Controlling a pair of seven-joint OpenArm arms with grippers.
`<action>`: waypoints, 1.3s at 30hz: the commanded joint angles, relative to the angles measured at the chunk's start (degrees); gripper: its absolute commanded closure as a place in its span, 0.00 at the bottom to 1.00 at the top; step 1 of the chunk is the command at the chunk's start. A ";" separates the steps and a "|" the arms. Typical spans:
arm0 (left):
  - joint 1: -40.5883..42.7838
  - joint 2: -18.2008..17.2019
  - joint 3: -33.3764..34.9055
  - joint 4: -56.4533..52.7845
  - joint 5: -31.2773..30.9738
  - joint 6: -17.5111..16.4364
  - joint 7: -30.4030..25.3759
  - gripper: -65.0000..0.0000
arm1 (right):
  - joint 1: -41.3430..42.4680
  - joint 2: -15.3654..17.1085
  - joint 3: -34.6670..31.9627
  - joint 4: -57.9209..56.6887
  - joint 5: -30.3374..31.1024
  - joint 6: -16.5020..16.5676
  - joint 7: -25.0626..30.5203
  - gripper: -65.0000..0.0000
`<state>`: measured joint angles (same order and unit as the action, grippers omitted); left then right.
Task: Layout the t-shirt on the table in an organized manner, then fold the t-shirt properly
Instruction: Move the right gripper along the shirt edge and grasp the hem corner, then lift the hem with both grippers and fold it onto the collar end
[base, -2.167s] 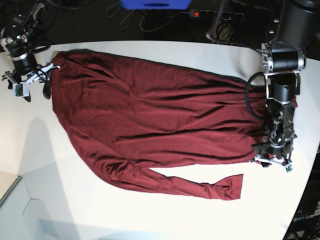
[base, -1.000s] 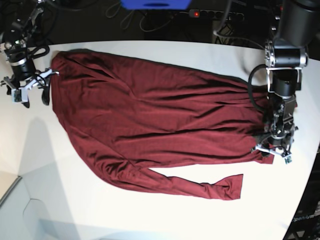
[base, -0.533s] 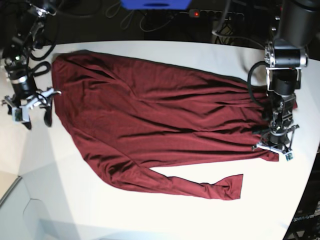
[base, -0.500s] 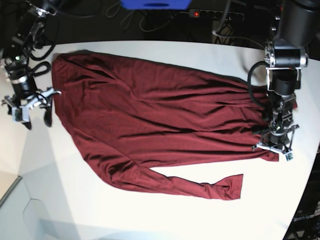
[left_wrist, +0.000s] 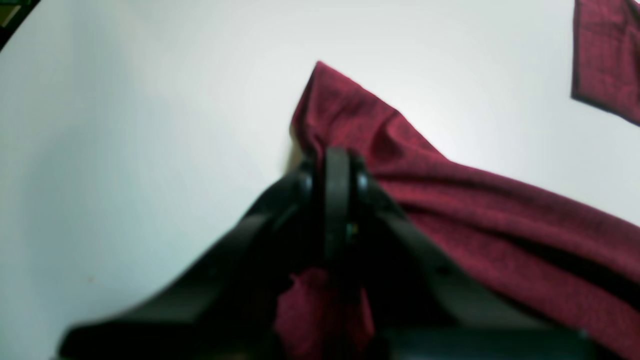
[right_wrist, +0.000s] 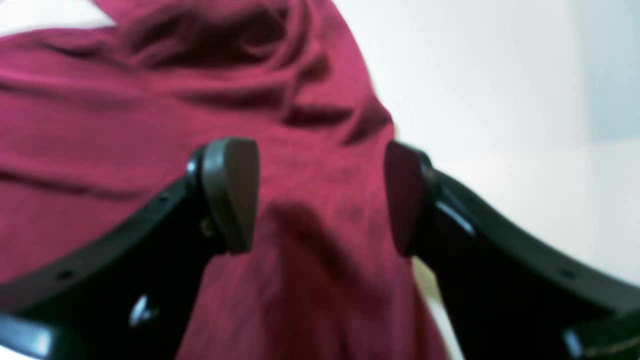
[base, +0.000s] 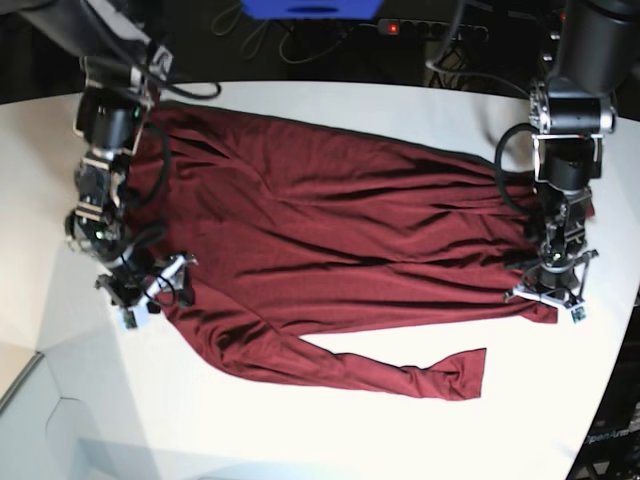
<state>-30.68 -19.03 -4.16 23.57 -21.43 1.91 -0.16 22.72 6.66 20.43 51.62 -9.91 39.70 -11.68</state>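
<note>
The maroon t-shirt (base: 330, 230) lies spread lengthwise across the white table (base: 300, 440), one long sleeve (base: 400, 375) trailing toward the front. My left gripper (base: 548, 292) at the shirt's right end is shut on the cloth. The left wrist view shows its fingers (left_wrist: 337, 200) pressed together with a fold of the t-shirt (left_wrist: 500, 225) pinched between them. My right gripper (base: 150, 285) hovers open over the shirt's lower left edge. In the right wrist view its gripper (right_wrist: 317, 195) has both pads (right_wrist: 230, 195) apart above the wrinkled t-shirt (right_wrist: 150, 125), holding nothing.
A power strip (base: 430, 28), cables and a blue object (base: 310, 8) sit beyond the table's far edge. The table's curved edge (base: 605, 410) runs close to my left arm. A sleeve cuff (left_wrist: 605, 60) lies on the bare table (left_wrist: 125, 100).
My right arm has swung from beside the shirt's top left corner down to its lower left edge, still open. My left gripper closed on the shirt's right end and stays there.
</note>
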 joint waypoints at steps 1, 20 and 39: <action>-1.19 -0.53 -0.01 0.30 0.02 0.33 1.09 1.00 | 3.35 0.25 0.01 -1.46 -0.33 0.30 1.62 0.40; 0.21 -0.45 -0.10 0.30 0.02 0.33 1.09 1.00 | 7.57 2.09 -0.43 -13.68 -3.05 -6.87 11.20 0.40; 0.83 0.17 -0.01 0.30 0.02 0.33 0.74 1.00 | 8.71 3.06 -6.14 -21.86 -2.88 -10.12 11.29 1.00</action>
<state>-29.36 -18.57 -4.19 23.73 -21.43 1.96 -2.15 30.89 9.72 14.44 29.74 -11.81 28.62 2.04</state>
